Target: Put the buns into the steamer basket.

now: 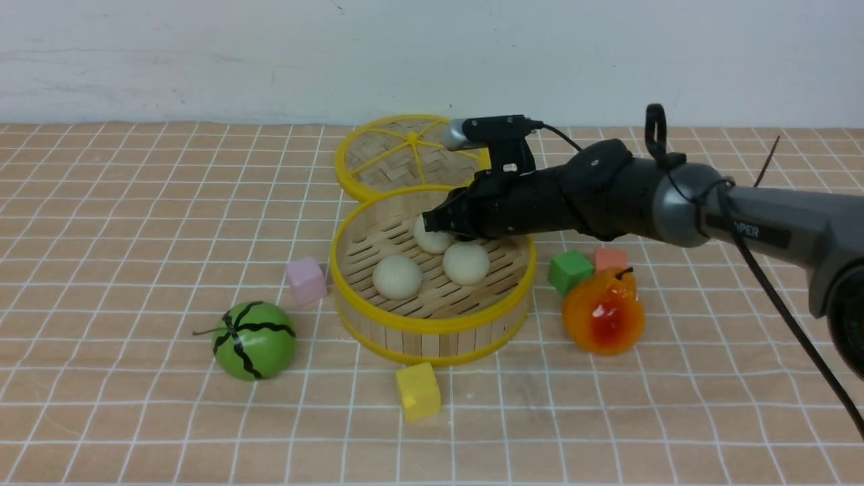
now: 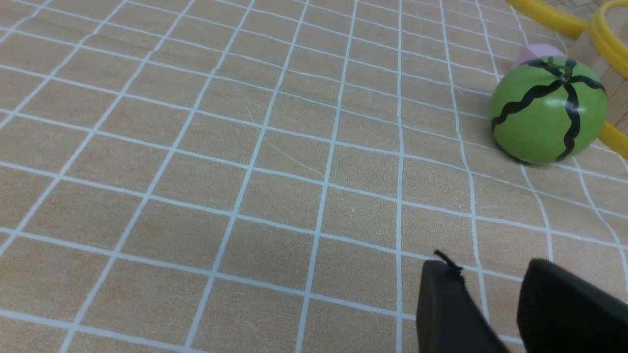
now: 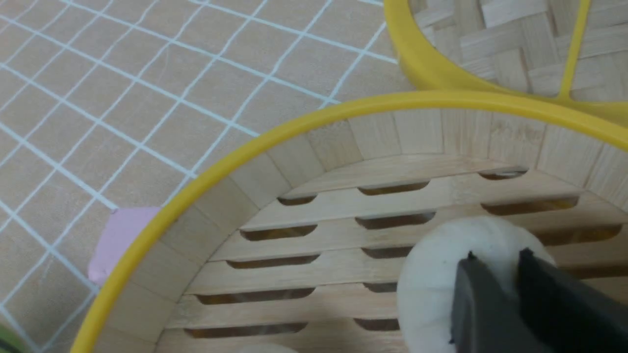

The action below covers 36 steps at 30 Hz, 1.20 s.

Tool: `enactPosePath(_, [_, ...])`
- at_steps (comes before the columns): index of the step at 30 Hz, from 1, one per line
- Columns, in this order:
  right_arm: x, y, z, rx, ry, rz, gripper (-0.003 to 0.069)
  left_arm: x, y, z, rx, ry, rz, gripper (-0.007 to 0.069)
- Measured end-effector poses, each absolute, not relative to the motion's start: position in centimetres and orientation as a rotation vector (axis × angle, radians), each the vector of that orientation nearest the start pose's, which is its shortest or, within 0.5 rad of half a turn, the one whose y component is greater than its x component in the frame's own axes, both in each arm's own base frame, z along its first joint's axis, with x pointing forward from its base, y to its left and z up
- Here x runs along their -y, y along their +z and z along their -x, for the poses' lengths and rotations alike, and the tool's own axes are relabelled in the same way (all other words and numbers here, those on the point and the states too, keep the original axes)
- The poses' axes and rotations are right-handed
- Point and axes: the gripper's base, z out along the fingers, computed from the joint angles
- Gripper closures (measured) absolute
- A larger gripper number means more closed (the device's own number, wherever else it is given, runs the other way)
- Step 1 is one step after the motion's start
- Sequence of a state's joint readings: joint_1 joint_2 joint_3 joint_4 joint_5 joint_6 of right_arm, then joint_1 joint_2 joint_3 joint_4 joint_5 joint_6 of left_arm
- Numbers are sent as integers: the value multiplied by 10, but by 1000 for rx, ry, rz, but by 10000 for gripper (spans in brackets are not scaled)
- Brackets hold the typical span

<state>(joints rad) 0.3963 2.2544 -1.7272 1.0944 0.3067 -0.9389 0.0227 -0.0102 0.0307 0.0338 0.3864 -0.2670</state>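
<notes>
Right gripper, at the end of the long black arm, down inside the steamer basket. Two black fingers very close together, only a thin crack between them, tips right on top of one bun. Hard to say if pinching that bun or only resting on it. That bun on the slatted floor, near the back wall of the basket.

Two more buns just in front of it, both on the basket floor too. Left bun a bit nearer the robot. Right bun looking almost in touch with the one under the fingers. All three buns inside the basket.

Just behind the basket, right up against its back rim, the flat woven lid with yellow spokes. Just beside the basket on the left, a pink cube. In front of the basket, close to its wall, a yellow cube. On the right, near the basket, a green cube and an orange-pink cube, with a shiny orange and red pear just in front of them. Farther left and nearer the robot, a green melon with black stripes. Under everything, a tan cloth with white squares.

Left gripper, seen only from its own wrist camera, low over the bare cloth. Fingers parted, cloth showing between them, nothing held. Melon well ahead of it, the basket just past the melon.
</notes>
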Motion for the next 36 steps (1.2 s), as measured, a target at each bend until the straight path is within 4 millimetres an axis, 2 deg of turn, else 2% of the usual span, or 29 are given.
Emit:
enactPosePath(1, [-222,182,-468,-2146,596,446,466,-2,169,-52,-1876,-133,252,398])
enactPosePath(2, [-223,182,-468,-2146,597,449,459,-2,169,-52,-1876,-133,252,398])
enactPosePath(3, [-223,184,-467,-2144,602,458,414,-2,169,-52,-1876,-133,252,396])
enactPosePath(5, [-224,192,-464,-2134,620,502,354,-2,169,-52,-1876,-133,252,396])
enactPosePath(7, [-225,200,-460,-2123,634,547,326,-2,169,-52,-1876,-133,252,396])
enactPosePath(11, [-222,255,-440,-2039,643,709,293,-2,169,-52,-1876,-133,252,393])
enactPosePath(13, [-211,292,-426,-2008,641,747,291,-2,169,-52,-1876,-133,252,390])
enactPosePath(14, [-211,291,-426,-2015,642,750,291,-2,169,-52,-1876,-133,252,389])
enactPosePath(15, [-198,321,-415,-2001,624,742,291,-2,169,-52,-1876,-133,252,389])
enactPosePath(17, [-179,354,-400,-2006,614,692,291,-2,169,-52,-1876,-133,252,389])
enactPosePath(19, [-152,389,-379,-2037,562,624,291,-2,169,-52,-1875,-133,252,387])
enactPosePath(20, [-147,396,-375,-2037,561,600,291,-2,169,-52,-1875,-133,252,387])
enactPosePath(22, [-118,426,-349,-2084,485,516,300,-2,169,-52,-1875,-133,252,387])
enactPosePath(23, [-115,427,-346,-2098,467,517,301,-2,169,-52,-1875,-133,252,387])
enactPosePath(24, [-95,443,-325,-2137,411,450,324,-2,169,-52,-1875,-133,252,387])
enactPosePath(26, [-77,451,-302,-2199,349,392,366,-2,169,-52,-1875,-133,252,387])
enactPosePath(27, [-75,450,-300,-2212,337,380,379,-2,169,-52,-1875,-133,252,387])
enactPosePath(28, [-62,454,-278,-2244,297,331,428,-2,169,-52,-1875,-133,252,387])
enactPosePath(30, [-51,452,-250,-2271,273,283,503,-2,169,-52,-1875,-133,252,387])
enactPosePath(32, [-44,442,-212,-2274,269,247,608,-2,169,-52,-1875,-133,252,387])
enactPosePath(33, [-42,442,-197,-2250,272,237,632,-2,169,-52,-1875,-133,252,387])
enactPosePath(36, [-35,422,-154,-2177,282,187,678,-2,169,-52,-1875,-133,252,387])
